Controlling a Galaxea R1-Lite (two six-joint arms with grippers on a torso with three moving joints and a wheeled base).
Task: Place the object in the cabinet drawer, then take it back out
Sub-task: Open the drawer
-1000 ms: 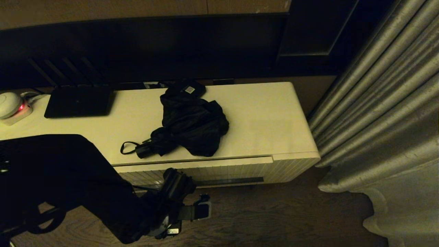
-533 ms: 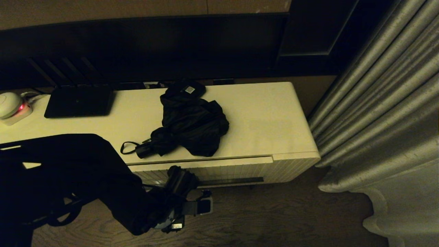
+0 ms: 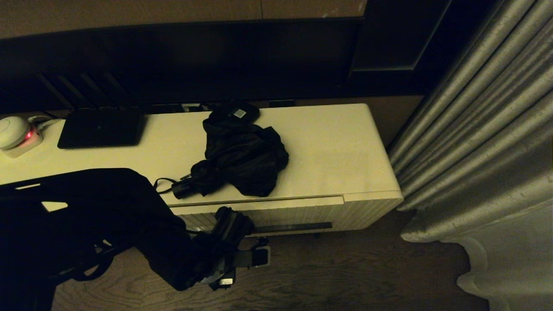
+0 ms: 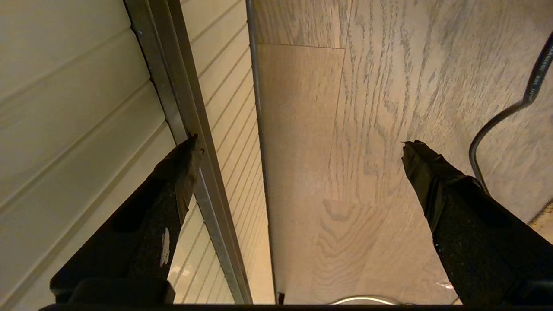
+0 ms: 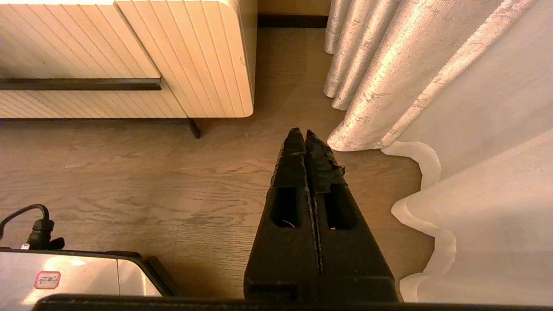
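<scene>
The left gripper (image 4: 298, 147) has its two black fingers spread wide and holds nothing; it sits low in front of the cabinet, one fingertip (image 4: 183, 160) right by the dark strip (image 4: 173, 99) along the bottom of the ribbed drawer front, the other out over the wooden floor (image 4: 367, 108). That placement looks meant for hooking the strip as a handle to pull the cabinet drawer (image 3: 285, 214) open, since it is shut and nothing can go in yet. The black compact umbrella (image 3: 239, 155) lies on the cream cabinet top (image 3: 337, 147), just above the drawer, fabric rumpled, handle and wrist loop toward the front edge. Behind it sit a small black box (image 3: 235, 112), a flat router (image 3: 101, 128) and a white device with a red light (image 3: 17, 134). The right gripper (image 5: 306, 142), fingers pressed together, hangs parked over the floor near the curtain (image 5: 410, 73).
</scene>
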